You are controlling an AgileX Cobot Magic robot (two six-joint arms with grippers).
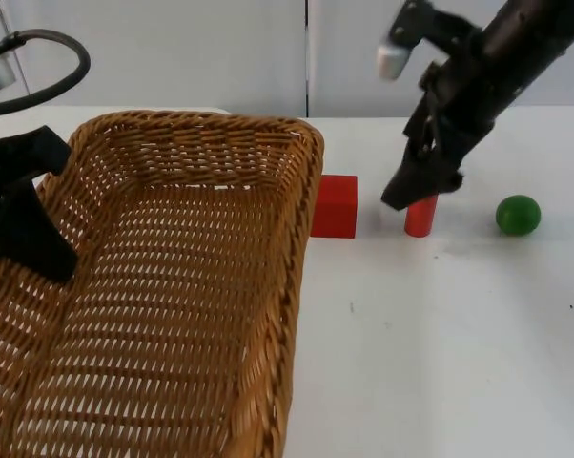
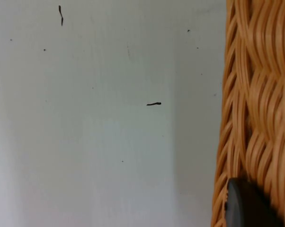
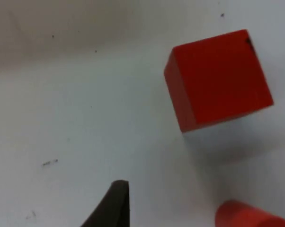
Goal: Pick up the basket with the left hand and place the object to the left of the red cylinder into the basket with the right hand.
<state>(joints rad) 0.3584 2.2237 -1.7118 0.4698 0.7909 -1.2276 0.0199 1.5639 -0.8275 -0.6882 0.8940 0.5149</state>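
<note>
Wicker basket (image 1: 173, 286) sits nearest you, raised at the left with its rim in the left gripper (image 1: 25, 234).
Your left fingers are clamped on that rim. Your right gripper (image 1: 408, 191) hangs just over the red cylinder (image 1: 420, 216); you cannot tell its finger spread. You'll find the red cube (image 1: 335, 205) standing on the table (image 1: 440, 334) between basket and cylinder, with a green ball (image 1: 518, 215) further right.
</note>
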